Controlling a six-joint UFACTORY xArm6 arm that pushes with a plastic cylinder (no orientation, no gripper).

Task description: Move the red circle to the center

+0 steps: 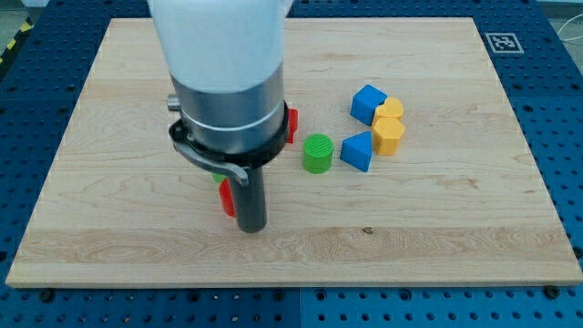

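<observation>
**Board inventory: red circle push, tip close in**

Camera view, the only one:

- Wooden board (109,219), pale maple, set on a blue perforated bench.
- My tip (250,226), the lower end of the dark rod, in the near-left-of-centre part of the board. There are no fingers on this rig, so nothing opens, closes or is held; the rod only pushes.
- Red block (226,198), a sliver showing just left of the rod, touching it or nearly so. A trace of green sits above it; shape unreadable.
- Second red block (291,125), peeking out to the right of the arm's housing. Which of the two is the red circle I cannot tell; both are mostly hidden.
- Green cylinder (317,153), near the board's middle.
- Blue block (368,102), far right of centre; blue triangular block (357,150) nearer.
- Two yellow blocks (388,130), touching, right of the blue ones.

Handling judgement: the red circle looks light, rigid and smooth-sided, likely to slide easily and roll off a glancing contact. Push squarely through its middle, from the side opposite the centre.
</observation>
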